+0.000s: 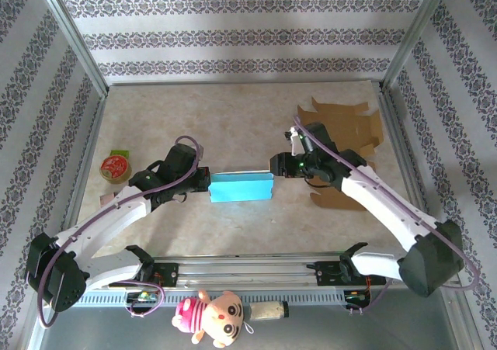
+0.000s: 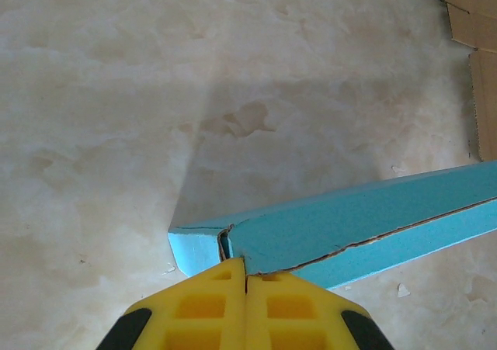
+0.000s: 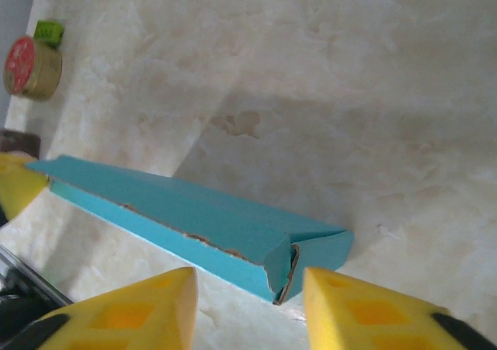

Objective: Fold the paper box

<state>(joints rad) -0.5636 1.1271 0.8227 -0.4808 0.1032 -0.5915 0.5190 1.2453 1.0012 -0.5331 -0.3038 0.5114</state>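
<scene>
Two ends of the blue paper box (image 1: 241, 187), laid mid-way across the table (image 1: 233, 117), are attended, one pinched by the closed left gripper (image 2: 245, 271), the other flanked by the parted, empty right gripper (image 3: 248, 284), with bare marbled surface bounded by flattened cardboard (image 1: 349, 125) and patterned walls (image 1: 233, 36).

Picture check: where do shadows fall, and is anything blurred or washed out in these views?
Top external: even soft light, sharp, the table slightly washed out. Left wrist: the blue box throws a broad grey shadow on the table behind it; the left gripper looks soft up close. Right wrist: a similar shadow beyond the box; the red-topped tin at top left is out of focus.
</scene>
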